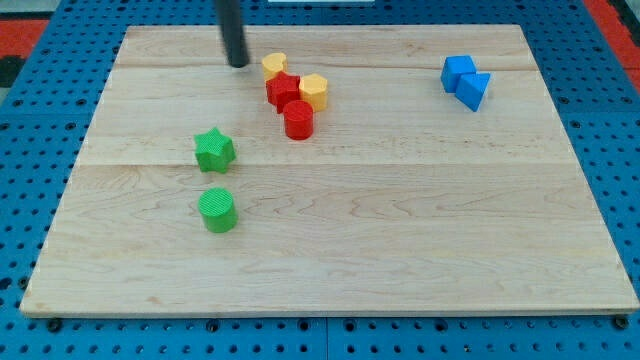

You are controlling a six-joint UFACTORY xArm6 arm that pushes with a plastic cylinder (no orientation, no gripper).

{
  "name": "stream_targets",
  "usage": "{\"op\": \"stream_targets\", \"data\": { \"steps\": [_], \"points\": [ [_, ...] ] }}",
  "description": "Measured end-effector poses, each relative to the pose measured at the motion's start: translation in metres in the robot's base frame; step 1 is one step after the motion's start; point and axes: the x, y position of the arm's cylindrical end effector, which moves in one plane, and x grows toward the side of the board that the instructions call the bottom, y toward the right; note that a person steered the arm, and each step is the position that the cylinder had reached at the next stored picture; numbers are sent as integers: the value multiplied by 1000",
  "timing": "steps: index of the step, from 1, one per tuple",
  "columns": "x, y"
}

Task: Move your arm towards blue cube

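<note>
The blue cube [458, 72] sits near the view's top right on the wooden board [400, 220], touching a second blue block [474, 90] just below and to its right. My tip [238, 64] is near the view's top, left of centre, far to the left of the blue cube. The tip stands just left of a yellow block [274, 66], apart from it.
A cluster lies right of the tip: a red block [283, 90], a yellow block [314, 91] and a red cylinder [298, 119]. A green star [214, 150] and a green cylinder [217, 210] lie lower left.
</note>
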Motion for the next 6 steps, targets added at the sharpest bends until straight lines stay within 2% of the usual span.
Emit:
{"op": "stream_targets", "data": {
  "steps": [1,2,3,4,5,6],
  "points": [
    [17,49],
    [37,48],
    [-26,110],
    [-68,231],
    [-42,338],
    [26,336]
  ]
}}
